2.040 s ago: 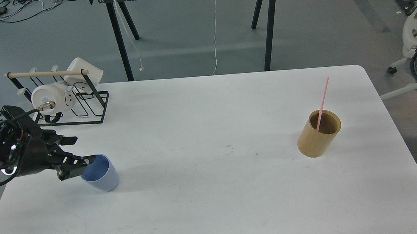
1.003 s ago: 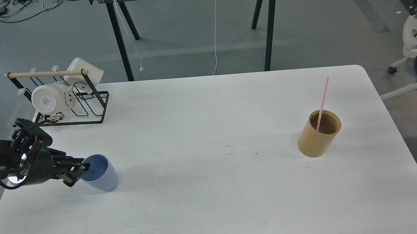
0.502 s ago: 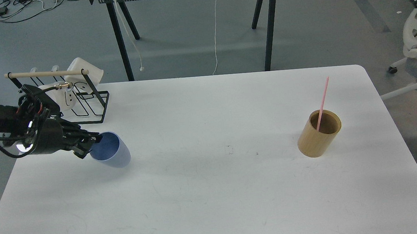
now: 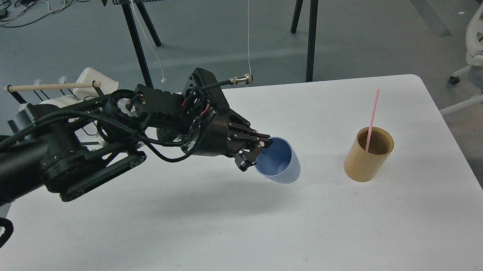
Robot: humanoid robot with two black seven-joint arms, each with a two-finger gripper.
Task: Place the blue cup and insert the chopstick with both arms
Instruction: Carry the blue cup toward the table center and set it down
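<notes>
The blue cup (image 4: pixel 279 163) is pale blue, darker inside. The chopstick (image 4: pixel 371 119) is pink, in a tan wooden cylinder (image 4: pixel 368 154). The left hand (image 4: pixel 256 152) is black. The desk (image 4: pixel 249 238) is white.

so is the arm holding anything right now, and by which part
Yes: the left gripper holds the blue cup by its rim, clear of the table.

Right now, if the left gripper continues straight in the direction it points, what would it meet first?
Probably the wooden cylinder holding the chopstick. The left gripper, shut on the blue cup, points right toward it; depth is unclear.
</notes>
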